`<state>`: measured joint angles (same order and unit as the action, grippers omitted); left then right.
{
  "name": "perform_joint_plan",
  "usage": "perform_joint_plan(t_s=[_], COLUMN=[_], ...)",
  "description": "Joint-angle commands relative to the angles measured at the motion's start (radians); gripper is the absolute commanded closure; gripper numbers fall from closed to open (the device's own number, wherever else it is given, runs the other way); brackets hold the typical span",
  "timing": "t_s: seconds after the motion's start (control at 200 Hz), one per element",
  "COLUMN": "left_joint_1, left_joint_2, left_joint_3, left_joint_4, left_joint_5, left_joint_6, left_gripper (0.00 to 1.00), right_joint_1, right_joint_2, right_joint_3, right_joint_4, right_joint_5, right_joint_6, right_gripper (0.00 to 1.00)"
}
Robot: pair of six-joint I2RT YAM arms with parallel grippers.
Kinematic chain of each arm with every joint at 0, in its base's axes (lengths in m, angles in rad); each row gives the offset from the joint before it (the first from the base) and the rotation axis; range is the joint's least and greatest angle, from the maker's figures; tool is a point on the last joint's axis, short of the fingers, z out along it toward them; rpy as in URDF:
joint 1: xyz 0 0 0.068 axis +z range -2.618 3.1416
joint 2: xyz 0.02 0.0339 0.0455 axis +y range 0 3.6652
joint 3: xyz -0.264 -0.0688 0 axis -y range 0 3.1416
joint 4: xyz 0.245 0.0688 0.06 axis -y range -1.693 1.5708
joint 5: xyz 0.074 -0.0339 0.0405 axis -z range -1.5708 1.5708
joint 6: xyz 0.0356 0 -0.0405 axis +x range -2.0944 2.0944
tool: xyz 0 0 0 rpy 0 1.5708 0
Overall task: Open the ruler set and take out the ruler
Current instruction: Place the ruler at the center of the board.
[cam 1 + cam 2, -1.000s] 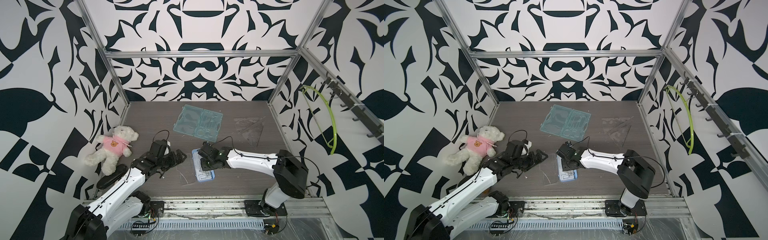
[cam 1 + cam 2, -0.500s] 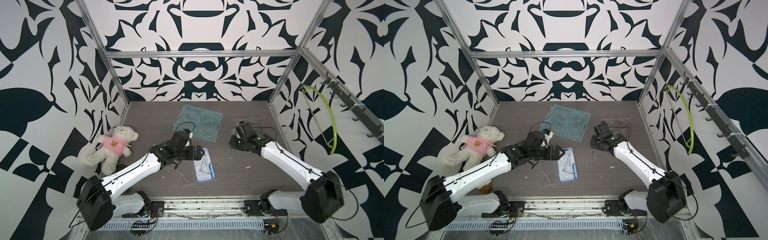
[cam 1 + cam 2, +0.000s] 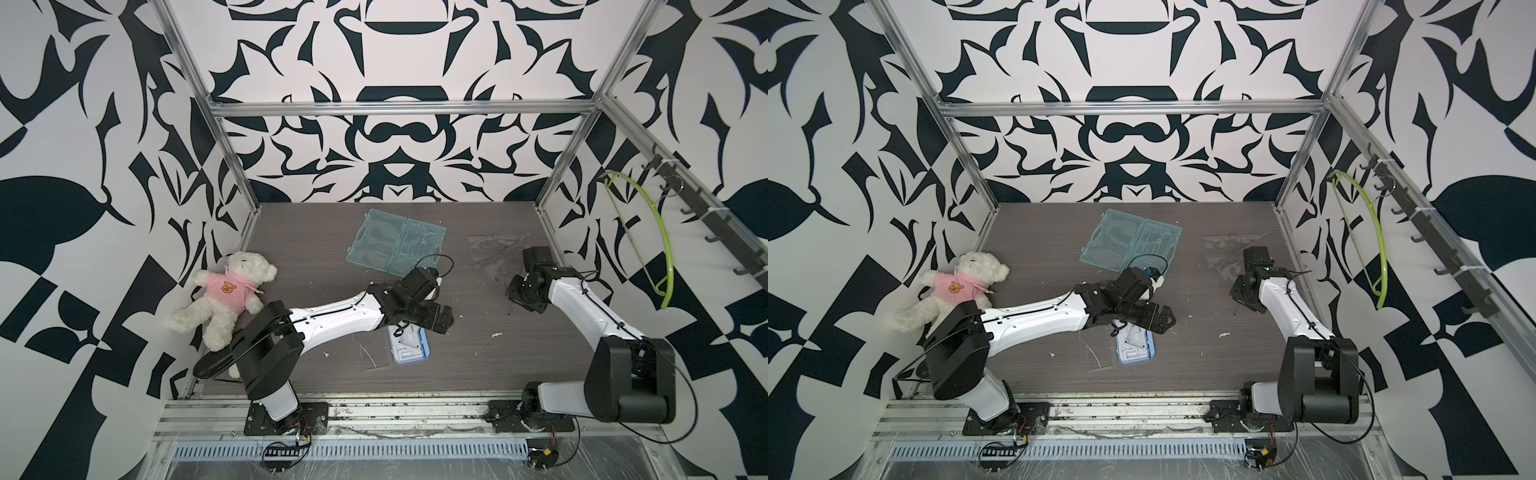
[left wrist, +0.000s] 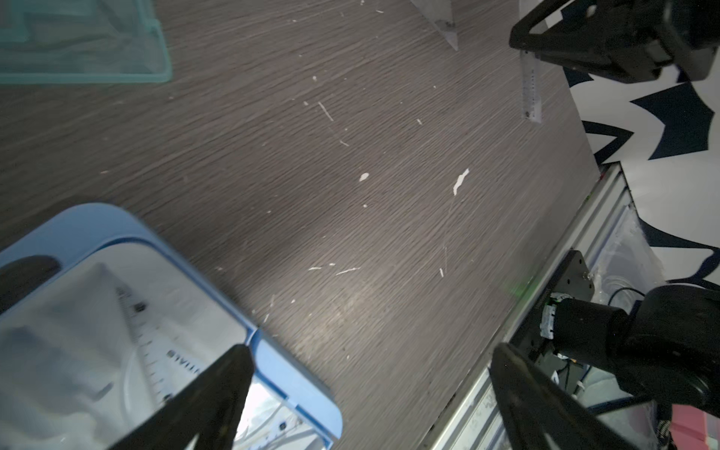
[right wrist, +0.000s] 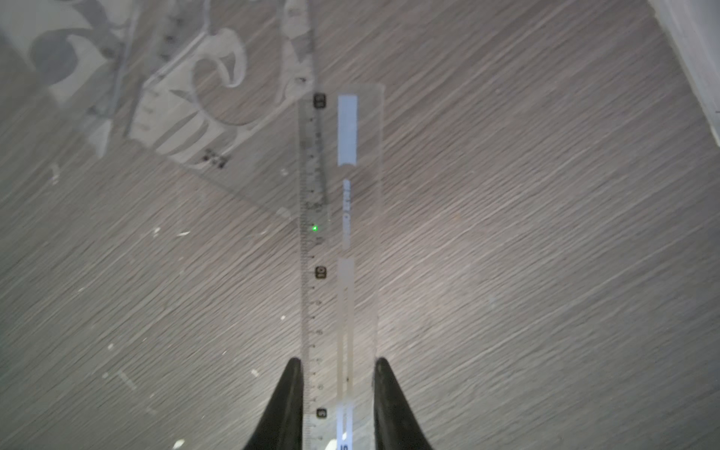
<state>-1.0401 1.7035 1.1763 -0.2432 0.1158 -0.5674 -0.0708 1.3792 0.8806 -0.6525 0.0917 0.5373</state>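
1. Sticking forward from the right gripper [image 5: 338, 364], the clear ruler [image 5: 339, 233] is pinched by its long edges above the table's [image 3: 478, 365] far right.
2. The blue ruler set [image 3: 409, 349] lies open at near centre, well apart leftward.
3. The left gripper [image 4: 370, 350] hangs over it, spread wide, empty.

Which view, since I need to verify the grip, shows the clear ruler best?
The right wrist view: the ruler runs straight out from between the fingers of the right gripper, markings legible. The left wrist view shows mainly its near end sticking out of that gripper. In both top views it is too transparent to make out.
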Motion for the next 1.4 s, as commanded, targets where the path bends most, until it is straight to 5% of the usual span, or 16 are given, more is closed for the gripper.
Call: perform_joint_plan(t_s=[0.0, 0.645, 0.885, 1.24, 1.395], left_joint_1=[-0.015, -0.018, -0.010, 0.064, 0.186], left_joint_2=[0.041, 0.030, -0.032, -0.228, -0.374], left_joint_3=[0.045, 0.028, 0.003, -0.100, -0.227], left_joint_4=[0.033, 0.036, 0.005, -0.029, -0.022], left_joint_5=[0.060, 0.088, -0.014, -0.150, -0.076], left_joint_6=[0.027, 0.049, 0.037, 0.023, -0.078], left_gripper=[0.01, 0.01, 0.01, 0.01, 0.01], right_joint_1=[-0.027, -0.033, -0.034, -0.034, 0.075], right_joint_2=[0.041, 0.239, 0.266, 0.178, 0.022], right_joint_3=[0.027, 0.071, 0.080, 0.083, 0.061], right_joint_4=[0.011, 0.115, 0.123, 0.096, 0.096], right_joint_5=[0.053, 0.142, 0.137, 0.145, 0.068], right_joint_6=[-0.026, -0.066, -0.068, -0.068, -0.069], right_gripper=[0.78, 0.76, 0.71, 0.57, 0.56])
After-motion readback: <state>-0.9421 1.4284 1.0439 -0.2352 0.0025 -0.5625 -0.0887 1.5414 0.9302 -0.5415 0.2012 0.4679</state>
